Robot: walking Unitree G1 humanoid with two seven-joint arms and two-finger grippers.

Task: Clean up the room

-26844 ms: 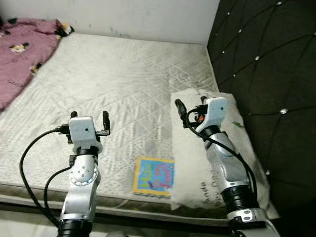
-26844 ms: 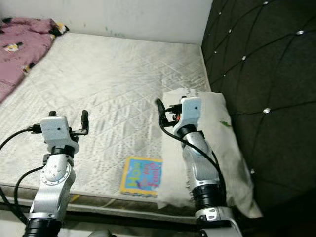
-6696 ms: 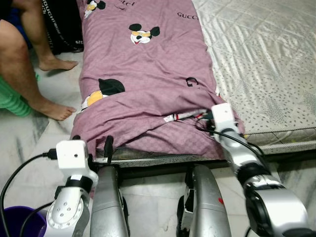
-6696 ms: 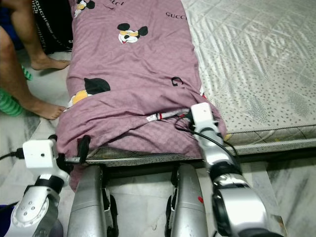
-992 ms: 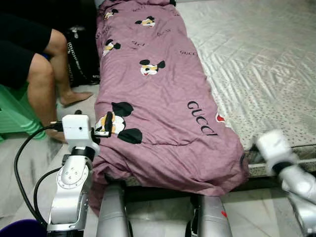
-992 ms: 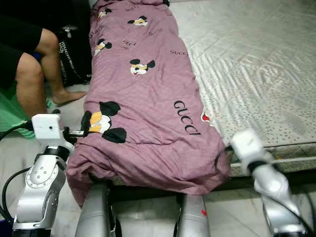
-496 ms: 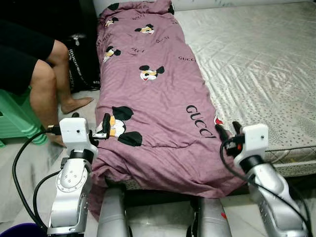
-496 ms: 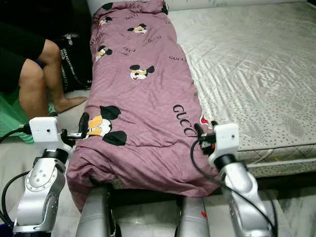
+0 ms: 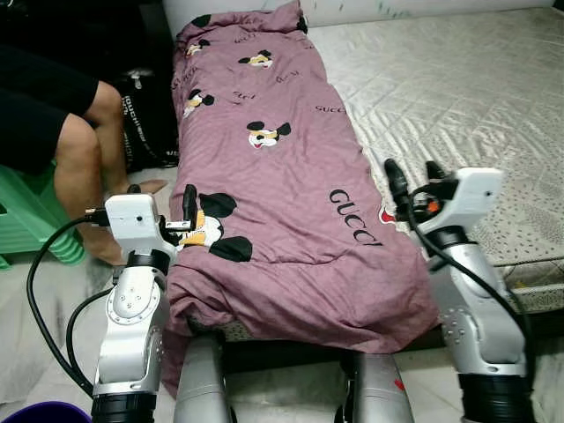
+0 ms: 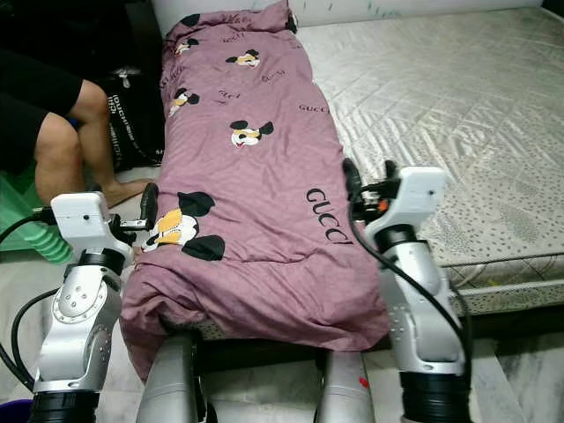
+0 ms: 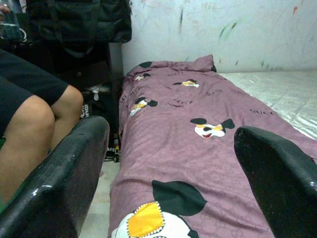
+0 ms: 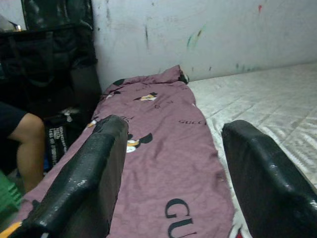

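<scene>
Both grippers are hovering with fingers spread wide and holding nothing, the left gripper [image 9: 161, 196] just beside the near left corner of the purple blanket [image 9: 282, 176], the right gripper [image 9: 411, 176] above its right edge, the blanket lying lengthwise along the mattress [image 9: 458, 97] beside a seated person's leg [image 9: 84, 167].

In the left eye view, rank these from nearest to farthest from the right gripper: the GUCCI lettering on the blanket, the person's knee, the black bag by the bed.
From the right gripper, nearest first:
1. GUCCI lettering, on the purple blanket, just to the gripper's left.
2. Black bag, on the floor beyond the blanket's far edge.
3. Person's knee, farthest left; bag and knee are neighbours, so that order is less certain.
</scene>
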